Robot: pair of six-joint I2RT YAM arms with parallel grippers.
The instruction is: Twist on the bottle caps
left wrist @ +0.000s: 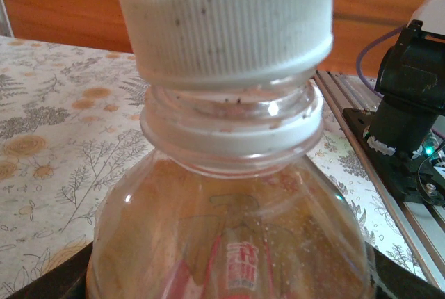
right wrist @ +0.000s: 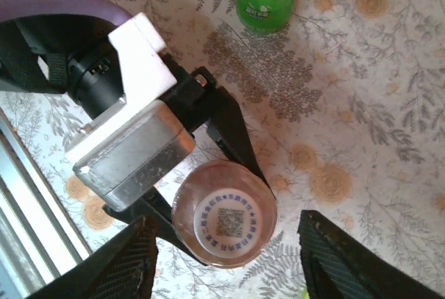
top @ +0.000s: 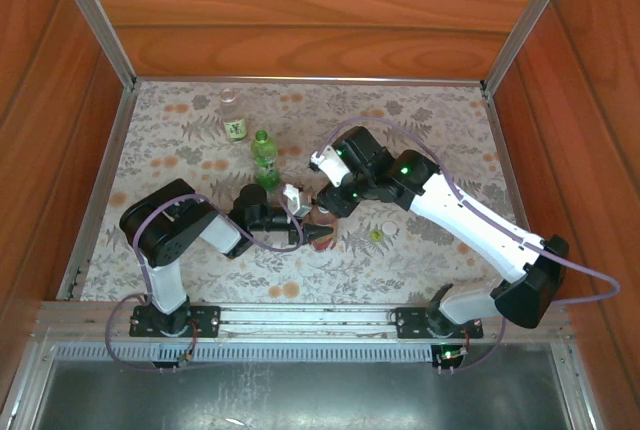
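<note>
Held in the left end effector (top: 318,236), the bottle (left wrist: 229,243) is clear glossy plastic, catching the light. Its cap (left wrist: 226,24) is white ribbed plastic, matt and flecked with dirt. Those fingers (right wrist: 233,128): matt black plastic. Beneath, the bench (left wrist: 55,125) wears a matt floral cloth. Behind, wood panelling (left wrist: 62,7), smooth with a faint sheen.

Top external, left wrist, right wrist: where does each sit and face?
Top external: above and behind, facing down at the table; left arm, right arm show.
Left wrist: level, close on the bottle and cap; left fingers at bottom corners.
Right wrist: straight down on that cap; right fingers flank it.
Shared: both wrist views hold the cap.
</note>
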